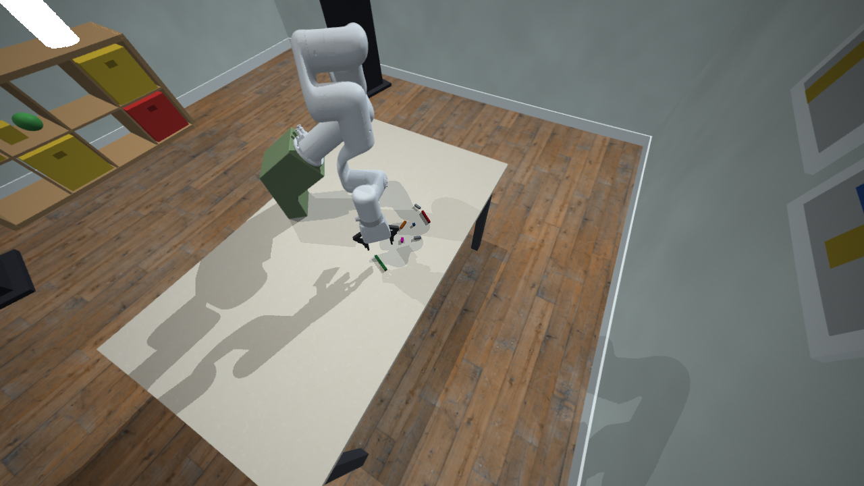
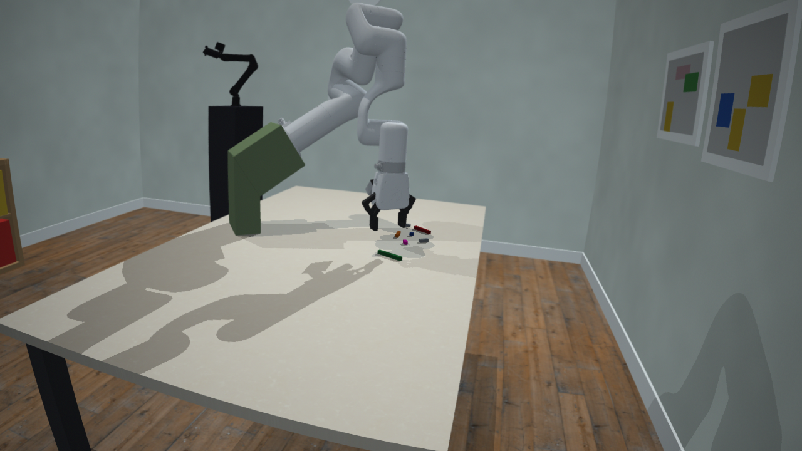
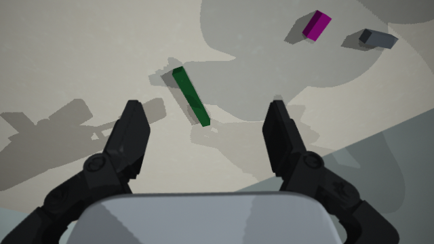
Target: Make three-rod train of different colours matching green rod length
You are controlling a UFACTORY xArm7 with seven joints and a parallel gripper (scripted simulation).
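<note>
The green rod point(image 3: 190, 96) lies flat on the table, apart from the other rods; it also shows in the top and exterior views point(image 1: 380, 262) point(image 2: 390, 255). A magenta rod point(image 3: 317, 25) point(image 2: 405, 241) and a grey rod point(image 3: 378, 38) point(image 2: 423, 240) lie beyond it. An orange rod point(image 2: 397, 233) point(image 1: 403, 225), a small blue rod point(image 2: 411, 233), a red rod point(image 2: 422, 229) point(image 1: 425, 216) and a second grey rod point(image 1: 416, 206) lie further back. My gripper point(image 3: 206, 114) point(image 2: 388, 220) is open and empty, hovering above the table near the green rod.
The arm's green base block point(image 2: 255, 173) stands on the table to the left. The table's right edge point(image 2: 476, 269) is close to the rods. A black pedestal point(image 2: 232, 151) stands behind the table.
</note>
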